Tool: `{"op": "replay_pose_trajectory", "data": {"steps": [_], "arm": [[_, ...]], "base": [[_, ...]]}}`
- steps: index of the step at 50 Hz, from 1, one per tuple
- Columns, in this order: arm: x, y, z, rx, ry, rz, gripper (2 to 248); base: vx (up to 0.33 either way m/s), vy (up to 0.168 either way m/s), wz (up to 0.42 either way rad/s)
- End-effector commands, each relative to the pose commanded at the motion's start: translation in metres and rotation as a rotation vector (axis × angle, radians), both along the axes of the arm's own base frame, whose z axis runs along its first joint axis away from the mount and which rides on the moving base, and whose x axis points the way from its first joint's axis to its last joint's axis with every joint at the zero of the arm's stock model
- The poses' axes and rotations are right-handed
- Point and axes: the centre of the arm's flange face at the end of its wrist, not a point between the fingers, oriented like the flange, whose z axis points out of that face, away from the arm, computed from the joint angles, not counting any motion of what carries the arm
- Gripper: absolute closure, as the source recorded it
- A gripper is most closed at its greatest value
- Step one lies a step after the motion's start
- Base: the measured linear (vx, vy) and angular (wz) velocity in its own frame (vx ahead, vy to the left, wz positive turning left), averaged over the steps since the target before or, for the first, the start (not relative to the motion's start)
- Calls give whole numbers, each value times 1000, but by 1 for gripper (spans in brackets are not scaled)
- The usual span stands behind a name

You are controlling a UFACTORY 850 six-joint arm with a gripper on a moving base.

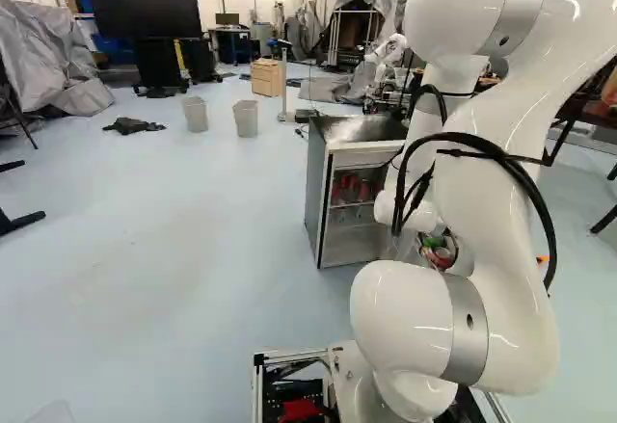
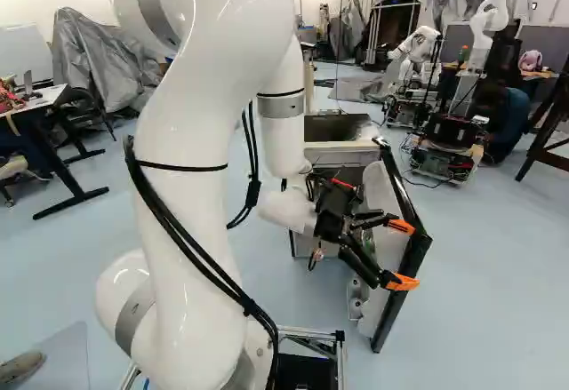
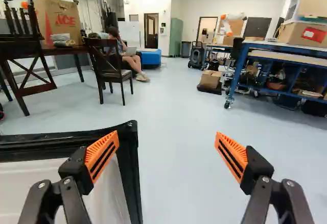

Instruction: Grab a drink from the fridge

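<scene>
In the right base view my gripper (image 2: 402, 254) reaches across the inner side of the fridge door (image 2: 416, 241), which stands swung out from the fridge (image 2: 342, 154). The wrist view shows the gripper (image 3: 166, 155) open, with nothing between its fingers. One finger overlaps the black-edged corner of the door (image 3: 134, 168) there; whether they touch I cannot tell. In the left base view the fridge (image 1: 313, 192) stands with its front open, red cans (image 1: 353, 190) on an upper shelf and other items below. My arm hides part of its opening.
A wooden chair (image 3: 109, 63) and a blue workbench (image 3: 236, 76) stand beyond the gripper. Two grey bins (image 1: 245, 118) stand left of the fridge in the left base view. Another robot (image 2: 418, 48) is behind the fridge. A desk (image 2: 44, 97) stands at the left of the right base view.
</scene>
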Motion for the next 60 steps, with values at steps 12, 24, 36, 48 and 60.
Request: {"op": "replay_pose_trajectory", "data": {"steps": [12,24,36,48,60], "arm": [[9,-21,0,-12,-26,-45,3],[18,-42,-1,-25,-51,-86,3],[26,-63,-1,-38,-75,-124,3],[35,-84,-1,-53,-100,-157,3],[43,-105,-2,-68,-124,-188,3]], "base": [[0,0,0],[0,0,0],[0,0,0],[0,0,0],[0,0,0]]}}
